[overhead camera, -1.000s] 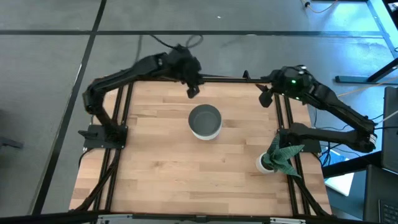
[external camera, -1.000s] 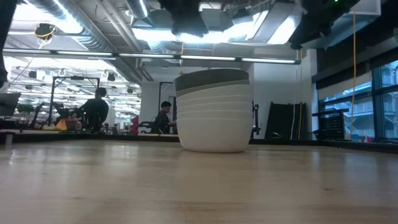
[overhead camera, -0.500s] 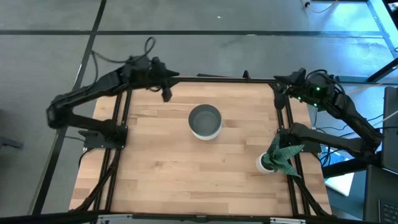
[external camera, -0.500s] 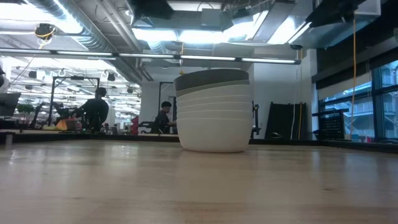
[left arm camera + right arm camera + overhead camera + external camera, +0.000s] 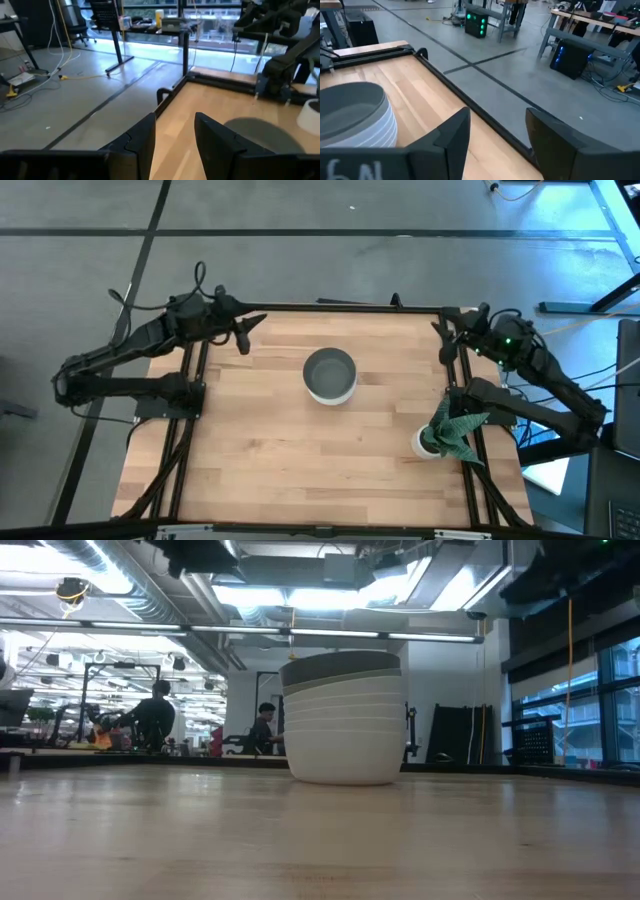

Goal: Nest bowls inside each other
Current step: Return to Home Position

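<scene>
The bowls (image 5: 329,375) stand nested in one stack at the table's middle, base on the wood. In the low view the stack (image 5: 343,718) shows a grey bowl on top and white rims below it. My left gripper (image 5: 243,342) hangs open near the far-left part of the table, well left of the stack; its wrist view shows the open fingers (image 5: 175,142) and the stack (image 5: 262,135) beyond them. My right gripper (image 5: 444,346) is open at the far-right edge, right of the stack; its fingers (image 5: 500,135) point past the stack (image 5: 350,120).
A small white pot with a green plant (image 5: 430,440) stands by the right edge, nearer than the stack. Black frame rails (image 5: 195,410) run along the table's left, right and far sides. Bare wood lies all around the stack. People sit in the room behind (image 5: 155,718).
My left gripper has swung away from above the stack's far side toward the table's left edge. My right gripper has drawn back a little toward the right edge. The stack has stayed where it was.
</scene>
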You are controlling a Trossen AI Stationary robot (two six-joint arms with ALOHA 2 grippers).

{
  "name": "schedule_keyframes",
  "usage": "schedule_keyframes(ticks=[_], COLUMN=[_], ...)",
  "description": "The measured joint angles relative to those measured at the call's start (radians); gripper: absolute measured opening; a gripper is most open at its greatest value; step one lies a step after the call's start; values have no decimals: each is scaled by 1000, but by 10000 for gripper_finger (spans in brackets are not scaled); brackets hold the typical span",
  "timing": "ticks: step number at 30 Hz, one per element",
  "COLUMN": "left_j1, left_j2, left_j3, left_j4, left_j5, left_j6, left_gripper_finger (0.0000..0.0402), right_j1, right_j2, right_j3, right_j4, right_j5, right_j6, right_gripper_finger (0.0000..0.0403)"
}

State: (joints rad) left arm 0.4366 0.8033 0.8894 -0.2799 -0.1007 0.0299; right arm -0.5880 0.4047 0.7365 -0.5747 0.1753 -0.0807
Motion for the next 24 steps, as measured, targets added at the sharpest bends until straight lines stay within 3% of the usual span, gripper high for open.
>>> schedule_keyframes(ticks=[6, 9, 15, 24], left_j1=[0, 0, 0, 0], left_j2=[-56, -91, -166, -284], left_j3=[-90, -159, -296, -399], left_j4=[5, 85, 258, 259], left_j5=[-62, -74, -75, -75], left_j6=[6, 6, 6, -19], left_gripper_finger=[130, 130, 130, 130], right_j1=[0, 0, 0, 0], right_j2=[-134, -200, -310, -372], right_j3=[-144, -191, -243, -274], right_j4=[118, 167, 188, 185], right_j5=[0, 0, 26, 26], right_j6=[-2, -1, 28, 51], right_gripper_finger=[193, 193, 193, 193])
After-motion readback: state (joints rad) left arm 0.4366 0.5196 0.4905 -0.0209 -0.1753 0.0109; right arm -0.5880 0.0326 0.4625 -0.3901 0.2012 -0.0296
